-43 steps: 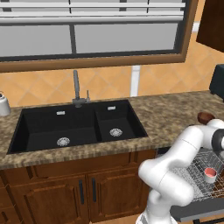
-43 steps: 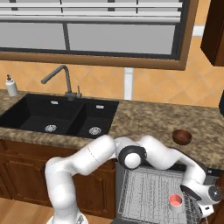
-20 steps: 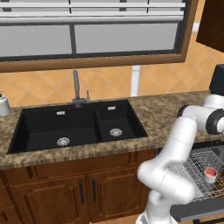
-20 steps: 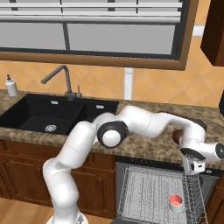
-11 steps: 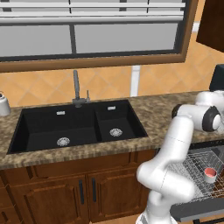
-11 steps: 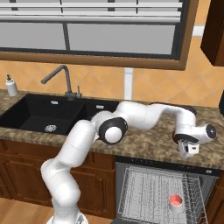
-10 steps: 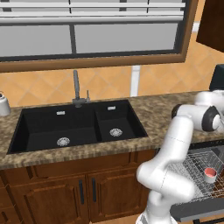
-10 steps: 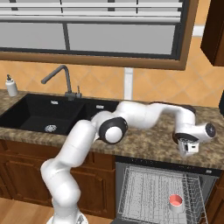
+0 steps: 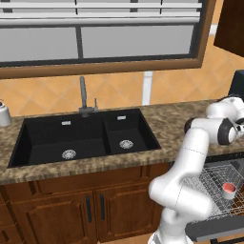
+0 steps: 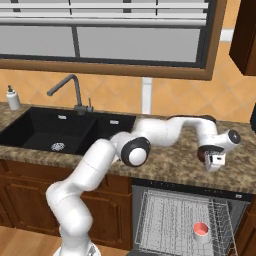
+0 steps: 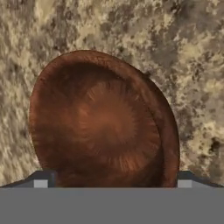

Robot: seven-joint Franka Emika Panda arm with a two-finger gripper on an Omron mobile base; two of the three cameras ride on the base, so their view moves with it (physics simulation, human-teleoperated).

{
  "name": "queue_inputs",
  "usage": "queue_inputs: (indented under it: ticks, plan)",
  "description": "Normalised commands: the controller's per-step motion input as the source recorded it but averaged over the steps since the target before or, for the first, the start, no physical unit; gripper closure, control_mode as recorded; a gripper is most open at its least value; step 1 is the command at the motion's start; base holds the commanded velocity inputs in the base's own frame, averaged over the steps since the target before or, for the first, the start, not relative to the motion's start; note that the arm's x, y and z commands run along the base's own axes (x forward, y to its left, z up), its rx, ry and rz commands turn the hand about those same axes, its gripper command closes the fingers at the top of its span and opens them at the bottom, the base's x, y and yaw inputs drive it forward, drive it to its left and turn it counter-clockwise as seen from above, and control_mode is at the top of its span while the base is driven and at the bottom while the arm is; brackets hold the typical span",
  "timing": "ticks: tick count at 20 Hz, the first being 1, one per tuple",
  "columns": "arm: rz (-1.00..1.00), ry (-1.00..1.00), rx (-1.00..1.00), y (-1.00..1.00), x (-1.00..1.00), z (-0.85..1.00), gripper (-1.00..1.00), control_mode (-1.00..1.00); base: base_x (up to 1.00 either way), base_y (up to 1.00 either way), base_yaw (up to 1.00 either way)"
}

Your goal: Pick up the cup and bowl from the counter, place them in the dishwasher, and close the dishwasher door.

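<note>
Hovering spread over empty brown bowl (image 11: 103,122) on counter (image 10: 165,162), gripper (image 10: 216,161); red cup (image 10: 200,230) in dishwasher (image 10: 182,220) rack.

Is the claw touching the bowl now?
Cannot tell. In the hand view the fingertips stand wide on either side of the bowl, but their ends only just show above the grey band at the bottom, so neither contact nor gap shows plainly.

Illumination is even and diffuse. Rendering is sharp in both base views; the hand view appears soft, slightly blurred.
</note>
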Motion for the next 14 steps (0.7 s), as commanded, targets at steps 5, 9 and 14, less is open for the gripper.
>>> queue_inputs:
  ticks: [5,9,14]
  plan:
    - [-0.14,0.15,0.01,-0.55,0.10,-0.19,-1.00,-1.00,0.00,0.00,0.00]
    - [-0.13,0.14,0.03,-0.50,0.00,-0.27,-1.00,-1.00,0.00,0.00,0.00]
    - [-0.12,0.13,0.07,-0.03,-0.03,-0.22,1.00,-1.00,0.00,0.00,0.00]
